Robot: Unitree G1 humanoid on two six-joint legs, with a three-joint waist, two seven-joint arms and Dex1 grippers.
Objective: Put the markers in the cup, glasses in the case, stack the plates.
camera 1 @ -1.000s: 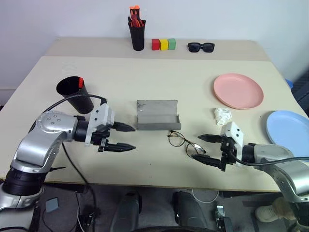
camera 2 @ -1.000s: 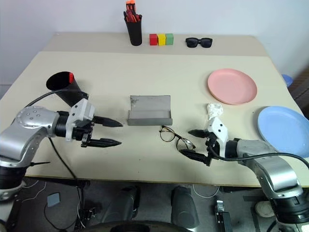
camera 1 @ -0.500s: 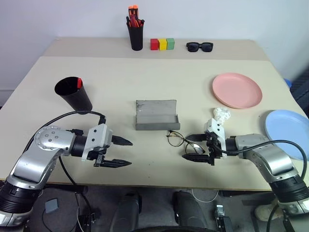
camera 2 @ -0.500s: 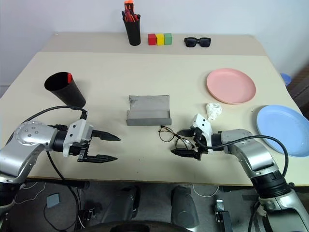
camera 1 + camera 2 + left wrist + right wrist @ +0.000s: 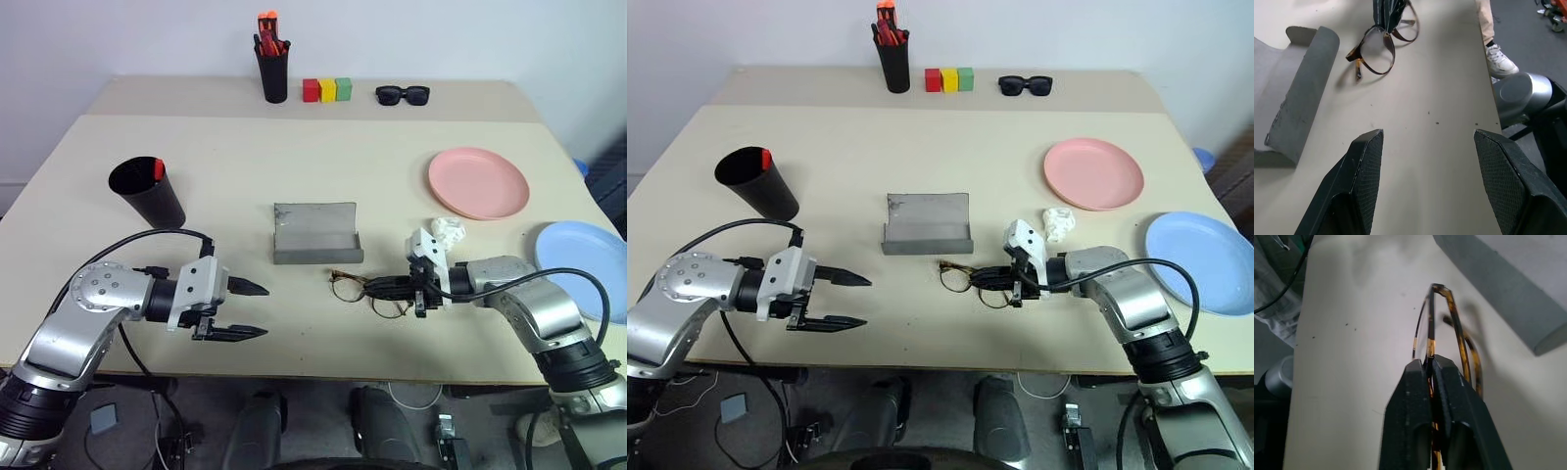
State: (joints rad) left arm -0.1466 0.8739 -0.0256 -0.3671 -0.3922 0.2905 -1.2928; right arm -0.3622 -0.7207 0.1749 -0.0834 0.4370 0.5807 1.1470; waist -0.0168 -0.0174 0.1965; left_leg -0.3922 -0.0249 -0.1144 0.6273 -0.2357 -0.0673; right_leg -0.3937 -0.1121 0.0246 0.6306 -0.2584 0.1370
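The wire-framed glasses [image 5: 349,285] lie on the table just in front of the grey case [image 5: 315,233], which stands open. My right gripper [image 5: 378,289] is shut on the frame near one lens, as the right wrist view shows with the fingers [image 5: 1415,387] pinching the rim of the glasses [image 5: 1431,313]. My left gripper [image 5: 251,309] hovers open and holds nothing, left of the case and below the black cup [image 5: 147,192]. A red marker tip [image 5: 159,168] sticks out of the cup. The pink plate [image 5: 478,183] and the blue plate [image 5: 586,266] lie apart at the right.
A crumpled white scrap [image 5: 449,231] lies beside my right wrist. Along the back edge stand a black holder with orange-capped markers [image 5: 273,69], three coloured blocks [image 5: 327,90] and black sunglasses [image 5: 403,94].
My right gripper slid left onto the glasses and went from open to shut on their frame, nudging them slightly left. The left gripper sank a little toward the near edge and stayed open.
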